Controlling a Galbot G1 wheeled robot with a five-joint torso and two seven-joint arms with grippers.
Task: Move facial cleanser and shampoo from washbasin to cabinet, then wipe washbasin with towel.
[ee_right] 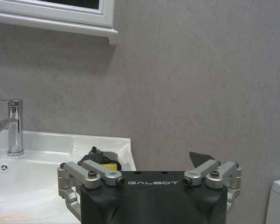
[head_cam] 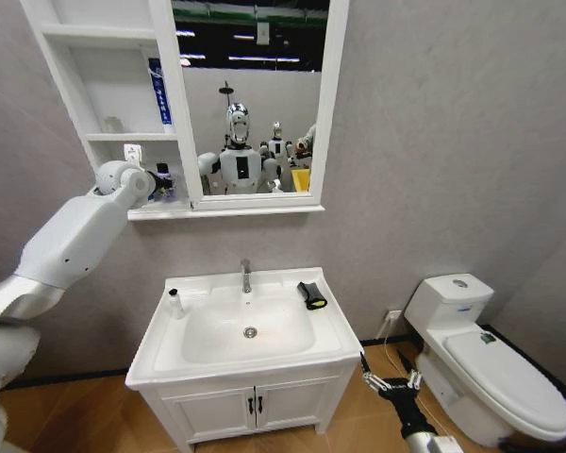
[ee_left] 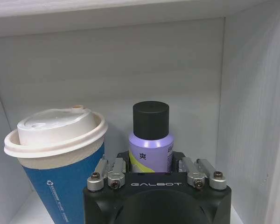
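One bottle seems to be at its destination: a purple bottle with a black cap (ee_left: pixel 150 140) stands in the lowest niche of the cabinet (head_cam: pixel 90 90), just beside a blue paper cup with a white lid (ee_left: pixel 56 154). Whether it is the shampoo or the cleanser I cannot read from the label. The left pincer (ee_left: pixel 154 179) is inside that niche, its fingers (ee_left: pixel 109 173) spread to either side of the bottle. I cannot tell whether they grip it or merely flank it, so the placing may not be finished.

On the washbasin (head_cam: pixel 160 354), a small white bottle (head_cam: pixel 174 304) stands at the far left corner, left of the chrome tap (head_cam: pixel 246 276). By my judgement that is the second item, not yet moved. The towel (head_cam: pixel 311 295) lies folded at the far right corner of the basin top, so the wiping is also not yet begun. Roughly a third of the job looks done.

The right pincer (head_cam: pixel 389 382) hangs low, near the right front corner of the vanity and well apart from the towel. Its fingers (ee_right: pixel 100 173) stand wide apart and hold nothing. In the right wrist view the towel shows just beyond the pincer, on the basin edge.
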